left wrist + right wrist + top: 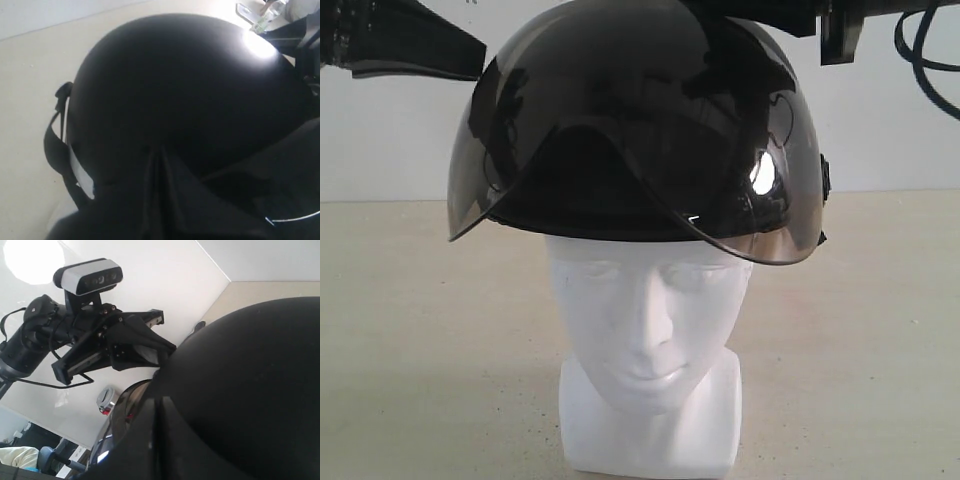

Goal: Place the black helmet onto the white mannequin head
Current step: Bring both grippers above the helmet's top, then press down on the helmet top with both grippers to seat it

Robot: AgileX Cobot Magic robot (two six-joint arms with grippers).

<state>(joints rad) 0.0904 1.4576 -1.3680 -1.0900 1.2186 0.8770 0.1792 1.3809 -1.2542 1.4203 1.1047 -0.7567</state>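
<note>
The black helmet [620, 110] sits on top of the white mannequin head [645, 320], with its smoky visor [770, 225] hanging over the brow. The face below is uncovered. My left gripper [470, 55] is at the helmet's upper left, my right gripper [790, 20] at its upper right. In the left wrist view the left gripper [161, 150] is shut, tips against the black shell [190, 90]. The right gripper [161, 400] is likewise shut with its tips on the shell [250, 380]. Nothing shows between either pair of fingers.
The head's blocky base [650, 440] stands on a beige table [410, 330] before a white wall. A black strap [55, 145] hangs at the helmet's edge. A black cable [920, 50] loops at the upper right.
</note>
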